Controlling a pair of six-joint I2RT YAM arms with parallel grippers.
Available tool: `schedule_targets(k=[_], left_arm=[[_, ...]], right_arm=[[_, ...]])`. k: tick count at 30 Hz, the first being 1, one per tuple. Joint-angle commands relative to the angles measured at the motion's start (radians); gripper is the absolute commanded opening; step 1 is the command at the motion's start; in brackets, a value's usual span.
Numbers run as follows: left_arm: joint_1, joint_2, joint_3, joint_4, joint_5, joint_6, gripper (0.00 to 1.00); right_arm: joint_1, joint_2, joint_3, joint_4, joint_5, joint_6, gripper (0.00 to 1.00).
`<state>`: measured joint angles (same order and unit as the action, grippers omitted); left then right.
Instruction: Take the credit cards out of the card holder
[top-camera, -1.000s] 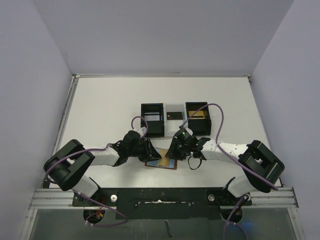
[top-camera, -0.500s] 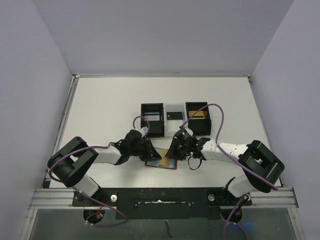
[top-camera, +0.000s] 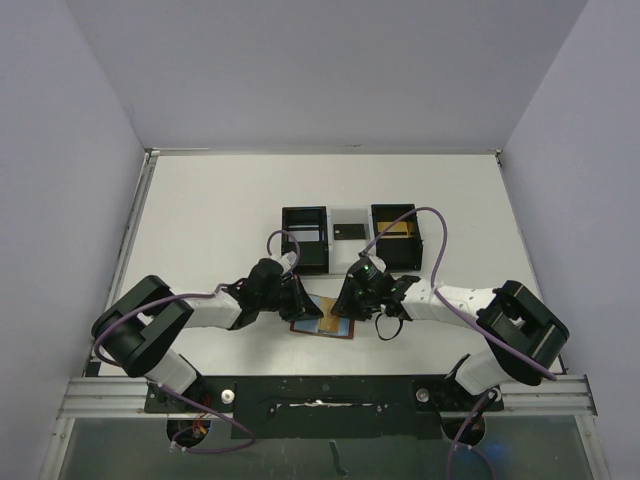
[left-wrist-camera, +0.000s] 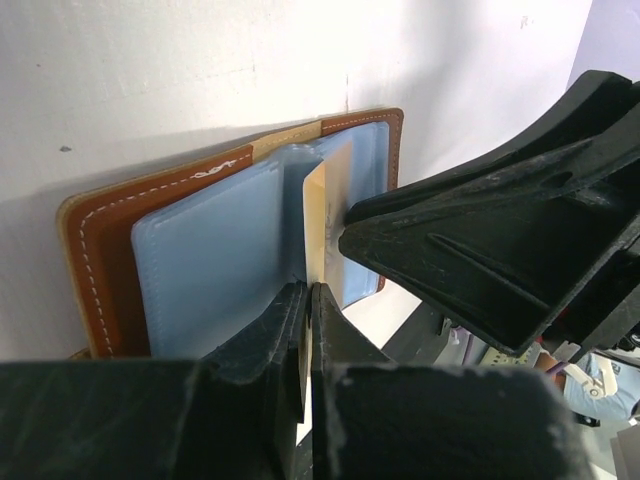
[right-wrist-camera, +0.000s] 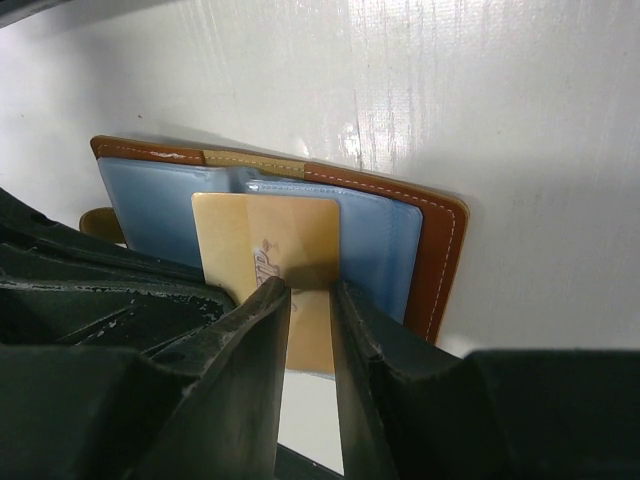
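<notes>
**Top view:** Both arms meet over the card holder (top-camera: 318, 332), which lies open on the table (top-camera: 200, 220) near the bases with a gold credit card (top-camera: 327, 322) showing on it. Your left gripper (top-camera: 298, 300) and right gripper (top-camera: 352, 300) crowd the same small spot, close to touching. A careless lift could knock one against the other. The tray (top-camera: 304, 263) sits behind with a second gold card (top-camera: 397, 231) in its right compartment, so the card at the holder is the one yet to come out.

**Left wrist view:** Your left fingers are clenched on the near edge of the credit card, which stands partly out of the blue-grey pocket (left-wrist-camera: 210, 260). The bite looks thin, on the rim alone. Pull at an angle to the pocket and the card may bend or slip free. Pull too hard and the whole holder could ride up with it.

**Right wrist view:** Your right fingers (right-wrist-camera: 250, 340) stand a little apart with the gold card showing between them, tips down at the card's lower part over the holder. If they bear on the card itself rather than the leather, they would pin what the left is drawing. This view does not settle which. Lift them early and the holder is free to slide.
</notes>
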<state>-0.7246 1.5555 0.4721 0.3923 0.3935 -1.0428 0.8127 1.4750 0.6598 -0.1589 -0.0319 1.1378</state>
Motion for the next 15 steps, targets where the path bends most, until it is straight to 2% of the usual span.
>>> schedule_targets(k=[1, 4, 9, 15], left_arm=[[0.004, -0.046, 0.017, -0.015, -0.032, 0.045, 0.00], [0.004, -0.020, 0.036, -0.019, -0.011, 0.064, 0.00], [-0.002, 0.025, 0.041, 0.055, 0.042, 0.032, 0.13], [-0.006, 0.037, 0.039, 0.077, 0.041, 0.022, 0.12]], right_arm=[[0.004, 0.017, -0.014, -0.102, 0.080, -0.023, 0.25], [0.005, 0.019, -0.026, -0.063, 0.063, -0.033, 0.22], [0.007, 0.031, -0.032, -0.058, 0.065, -0.022, 0.21], [0.008, 0.034, -0.038, -0.063, 0.068, -0.016, 0.21]])
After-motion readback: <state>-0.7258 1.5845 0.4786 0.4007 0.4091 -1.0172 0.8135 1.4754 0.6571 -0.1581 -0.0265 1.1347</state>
